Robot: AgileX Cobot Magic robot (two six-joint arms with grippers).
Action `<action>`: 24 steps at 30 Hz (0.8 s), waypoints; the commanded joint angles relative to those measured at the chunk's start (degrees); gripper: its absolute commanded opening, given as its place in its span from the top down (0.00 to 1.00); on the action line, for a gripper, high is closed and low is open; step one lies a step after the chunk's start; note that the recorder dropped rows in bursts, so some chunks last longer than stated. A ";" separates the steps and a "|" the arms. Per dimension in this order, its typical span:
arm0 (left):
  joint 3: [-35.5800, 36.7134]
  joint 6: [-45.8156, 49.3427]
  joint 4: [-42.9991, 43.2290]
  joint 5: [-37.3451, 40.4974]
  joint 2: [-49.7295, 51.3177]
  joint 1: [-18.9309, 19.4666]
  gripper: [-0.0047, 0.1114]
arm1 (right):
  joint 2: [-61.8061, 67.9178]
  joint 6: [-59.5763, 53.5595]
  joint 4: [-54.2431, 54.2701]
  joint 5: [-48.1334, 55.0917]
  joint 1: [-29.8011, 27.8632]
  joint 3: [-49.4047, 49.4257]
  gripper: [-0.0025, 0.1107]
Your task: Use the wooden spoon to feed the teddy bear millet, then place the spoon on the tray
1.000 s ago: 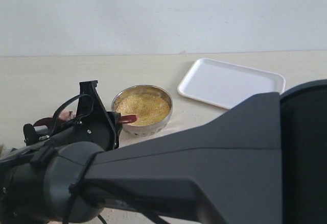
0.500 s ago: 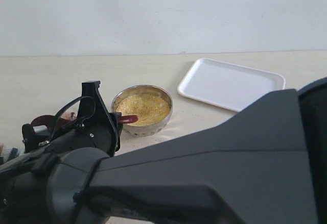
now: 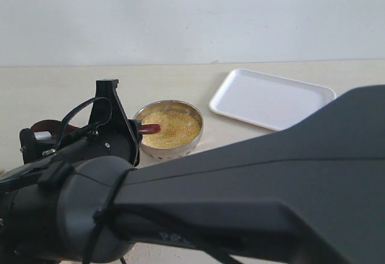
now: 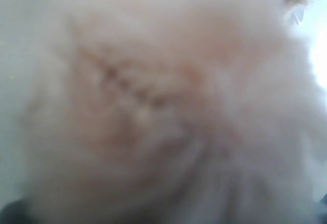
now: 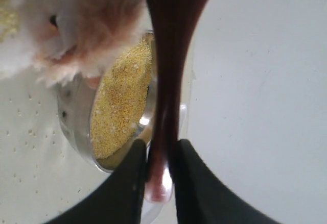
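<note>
The wooden spoon [image 5: 171,45] is dark red-brown. My right gripper [image 5: 158,145] is shut on its handle, whose tip sits between the fingers. The spoon's handle end hangs over the millet [image 3: 171,128], yellow grain filling a round metal bowl [image 3: 180,151]. In the right wrist view the teddy bear [image 5: 76,25] shows as pale fluffy fur beside the bowl [image 5: 76,127]. Blurred bear fur [image 4: 153,101] fills the left wrist view and hides the left jaws. The white tray [image 3: 271,98] lies empty at the back right.
My right arm [image 3: 240,198] is a big black mass across the front of the exterior view and hides the bear and the table's near part. Millet specks [image 5: 25,127] dot the pale tabletop beside the bowl. A plain wall [image 3: 192,17] stands behind.
The right gripper has risen a little. The spoon's red end stayed above the millet.
</note>
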 commanded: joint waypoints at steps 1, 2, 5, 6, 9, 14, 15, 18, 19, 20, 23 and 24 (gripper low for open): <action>0.11 0.21 -0.65 -1.21 -0.50 0.17 0.91 | -2.22 0.97 0.07 0.36 -0.18 0.06 0.98; 0.11 0.21 -0.65 -1.21 -0.50 0.17 0.91 | -2.59 0.96 0.33 0.36 -0.18 0.06 0.98; 0.11 0.21 -0.65 -1.21 -0.50 0.17 0.91 | -4.14 1.81 0.99 0.36 -0.31 0.06 0.98; 0.11 0.21 -0.65 -1.21 -0.50 0.17 0.91 | -4.44 1.81 1.60 0.36 -0.54 0.06 0.98; 0.11 0.21 -0.65 -1.21 -0.50 0.17 0.91 | -6.11 1.81 5.68 0.36 -1.10 0.06 0.98; 0.11 0.21 -0.65 -1.21 -0.50 0.17 0.91 | -9.73 -6.84 36.59 0.36 -4.35 0.06 0.98; 0.11 0.21 -0.65 -1.21 -0.50 0.17 0.91 | -10.37 -7.54 40.70 0.36 -5.65 0.06 0.98; 0.11 0.21 -0.65 -1.21 -0.50 0.17 0.91 | -12.17 -9.41 52.36 0.36 -10.83 0.06 0.98; 0.11 0.21 -0.65 -1.21 -0.50 0.17 0.91 | -13.17 -9.93 53.84 0.36 -12.88 0.06 0.98; 0.11 0.21 -0.65 -1.21 -0.50 0.17 0.91 | -13.99 -10.24 54.39 0.36 -14.33 0.06 0.98; 0.11 0.21 -0.65 -1.21 -0.50 0.17 0.91 | -17.10 -13.65 52.71 0.36 -18.86 2.01 0.98; 0.11 0.21 -0.65 -1.21 -0.50 0.17 0.91 | -17.71 -13.89 51.69 0.36 -19.66 2.90 0.98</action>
